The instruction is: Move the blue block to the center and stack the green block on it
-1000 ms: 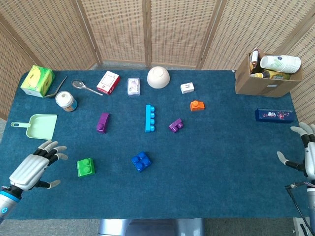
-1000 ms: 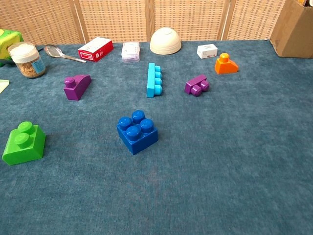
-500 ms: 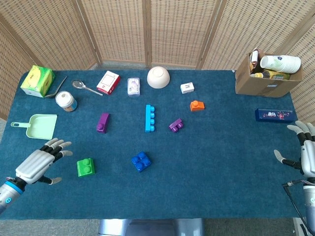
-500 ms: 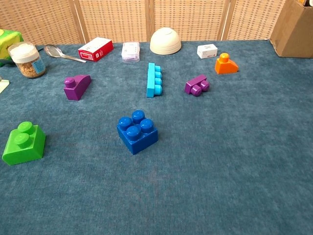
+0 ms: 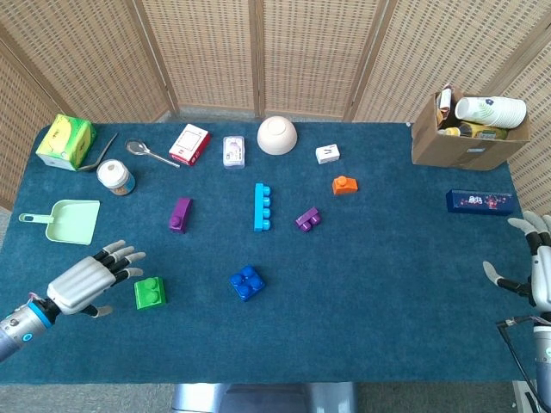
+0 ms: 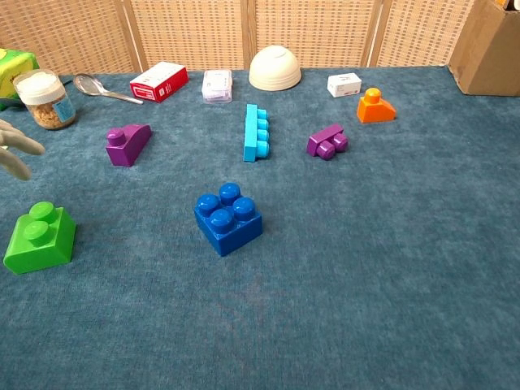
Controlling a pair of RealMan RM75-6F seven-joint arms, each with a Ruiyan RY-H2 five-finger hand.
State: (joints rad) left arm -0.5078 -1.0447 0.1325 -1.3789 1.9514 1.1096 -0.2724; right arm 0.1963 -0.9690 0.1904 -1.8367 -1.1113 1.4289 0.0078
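The blue block (image 5: pixel 247 282) (image 6: pixel 228 218) sits on the blue tablecloth, front of centre. To its left lies the green block (image 5: pixel 150 292) (image 6: pixel 39 237). My left hand (image 5: pixel 90 280) hovers just left of the green block, fingers spread, holding nothing; only its fingertips (image 6: pixel 16 154) show at the left edge of the chest view. My right hand (image 5: pixel 535 268) stays at the far right table edge, fingers apart and empty.
A cyan long brick (image 5: pixel 261 206), two purple pieces (image 5: pixel 180 214) (image 5: pixel 307 218) and an orange piece (image 5: pixel 344 184) lie behind the blue block. A green dustpan (image 5: pixel 66 220), jar (image 5: pixel 114 176), bowl (image 5: pixel 276 135) and cardboard box (image 5: pixel 467 129) line the edges.
My left hand has moved right and forward toward the green block, its fingertips now entering the chest view. The blocks and the right hand have stayed put.
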